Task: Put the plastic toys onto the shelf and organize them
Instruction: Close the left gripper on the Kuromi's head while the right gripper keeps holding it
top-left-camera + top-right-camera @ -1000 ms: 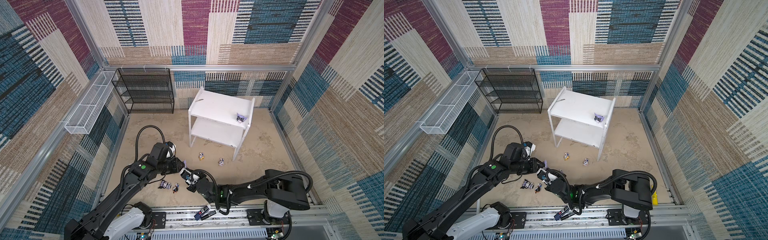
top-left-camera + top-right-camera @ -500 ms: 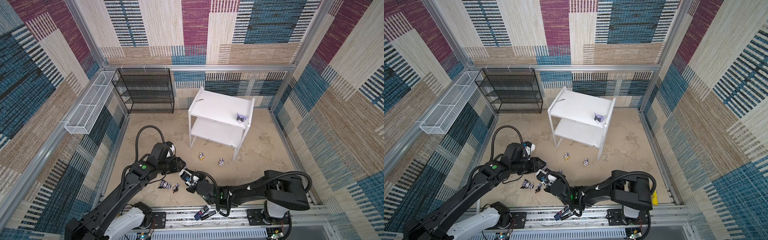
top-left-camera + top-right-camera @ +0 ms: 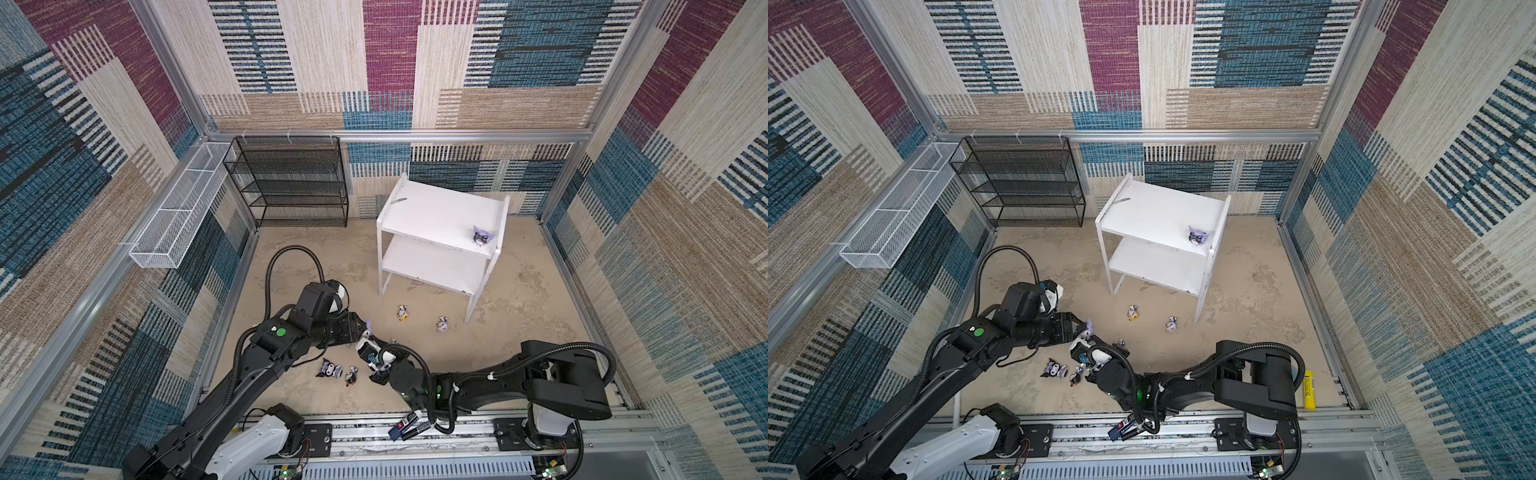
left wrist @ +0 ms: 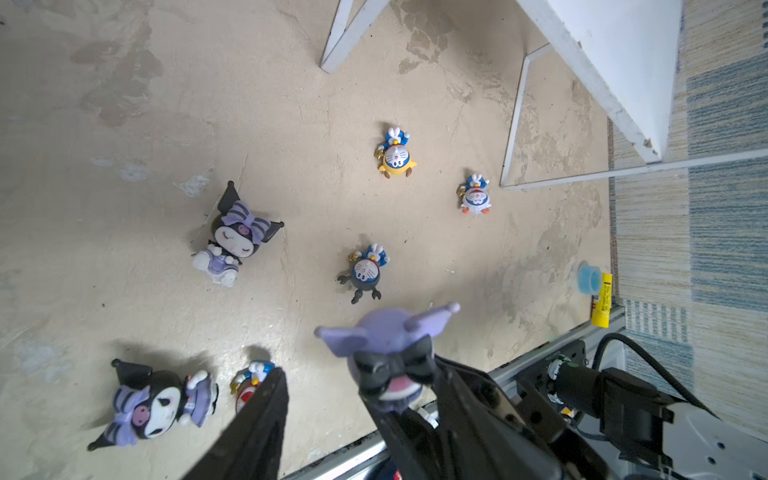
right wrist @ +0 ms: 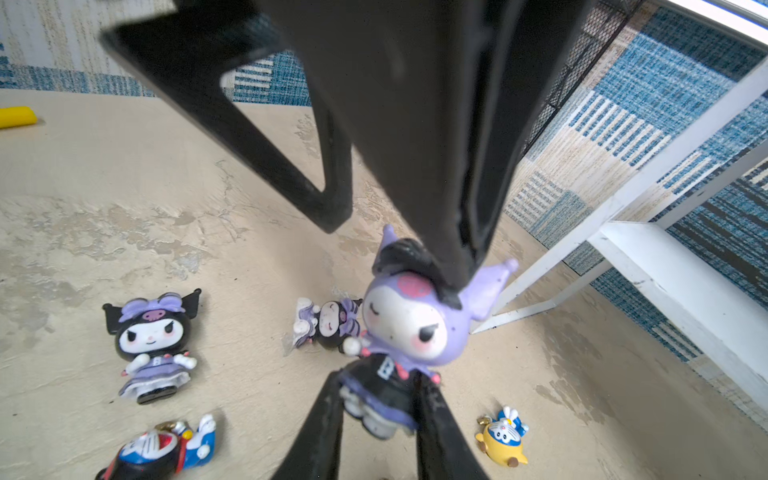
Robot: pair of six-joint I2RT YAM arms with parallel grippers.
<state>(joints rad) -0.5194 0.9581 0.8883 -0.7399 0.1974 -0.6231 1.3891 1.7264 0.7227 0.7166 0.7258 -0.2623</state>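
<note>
Patchwork carpet walls around a stained beige floor. Low and left of centre in a top view, loose under the left arm: black-hooded figurine, not yet collected. Just right and higher, left gripper, jaws partly open and holding nothing; touches the hood with one finger, stands clear with the other. Between both arms, upright and raised off the floor: lilac-hooded figurine. Pinched low, around skirt and legs, by the right gripper, jaws closed on it. Leaves the head free, likely for a handover toward the arm nearer the shelf. Further right, small white-faced figurines on the floor near a shelf leg. Right of centre, carries a second lilac figurine at the top board's right front corner, probably starting a row.
</note>
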